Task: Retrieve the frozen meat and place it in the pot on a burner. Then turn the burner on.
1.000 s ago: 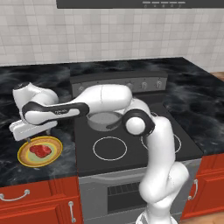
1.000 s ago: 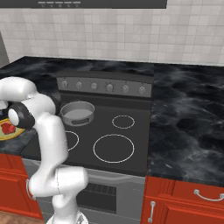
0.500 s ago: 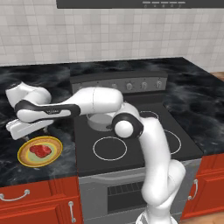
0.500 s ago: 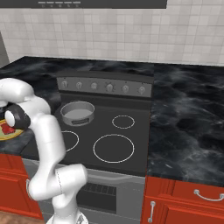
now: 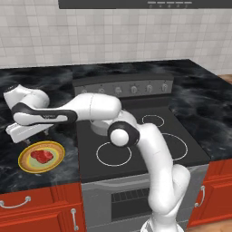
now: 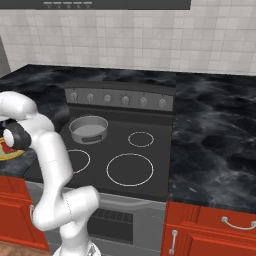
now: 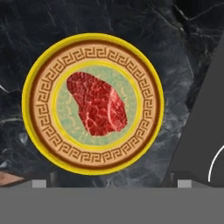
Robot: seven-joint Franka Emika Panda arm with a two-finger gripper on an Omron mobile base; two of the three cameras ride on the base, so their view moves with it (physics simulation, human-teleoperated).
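Red frozen meat (image 7: 97, 103) lies in the middle of the yellow-rimmed plate (image 7: 39, 144) at the centre of the hand view, untouched, so nothing of the task is done yet. Above it the gripper (image 5: 28, 131) hangs with jaws spread wide, holding nothing. At centre left of the right base view the pot (image 6: 88, 128) waits empty on its burner; lifting, dropping in and switching on all remain.

One lumpy bright-red chunk of frozen meat (image 7: 97, 104) lies on one round yellow-rimmed patterned plate (image 7: 40, 92). One low round grey metal pot (image 6: 88, 129) stands on the black glass cooktop (image 6: 112, 145). The cooktop shows three white-ringed heating zones. Six round grey knobs (image 6: 125, 100) line its back panel.
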